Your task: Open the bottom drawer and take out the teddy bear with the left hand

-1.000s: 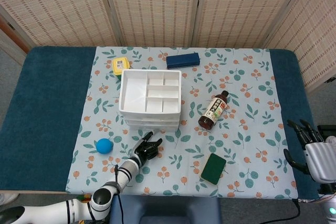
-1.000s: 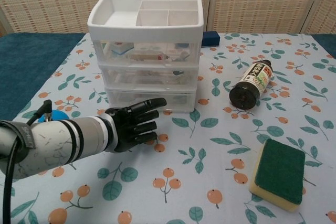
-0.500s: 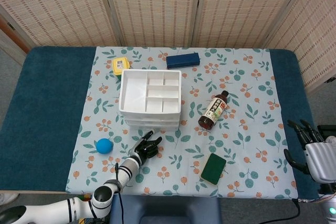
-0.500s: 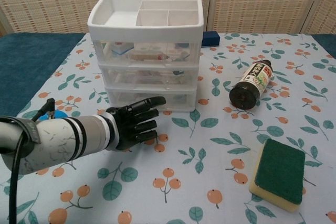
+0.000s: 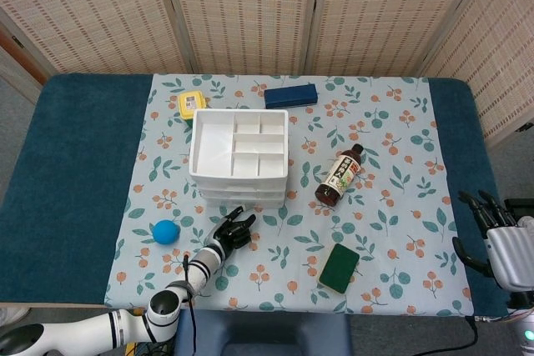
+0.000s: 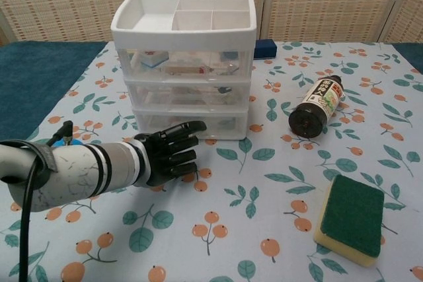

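Left hand (image 6: 168, 156) reaches toward the closed bottom drawer (image 6: 192, 123) of the white drawer unit (image 6: 185, 64).

In the chest view the left hand is at the lower left of centre, its dark fingers (image 6: 188, 128) stretched out and a little apart, holding nothing; the fingertips are just in front of the bottom drawer, and contact cannot be told. The teddy bear is not visible through the cloudy drawer front. In the head view the right hand (image 5: 501, 243) is at the lower right edge of the frame, fingers apart and empty. A brown bottle (image 6: 317, 105) lies on its side right of the unit, a green sponge (image 6: 350, 218) is at the lower right, and a blue ball (image 5: 166, 232) is left of the hand.
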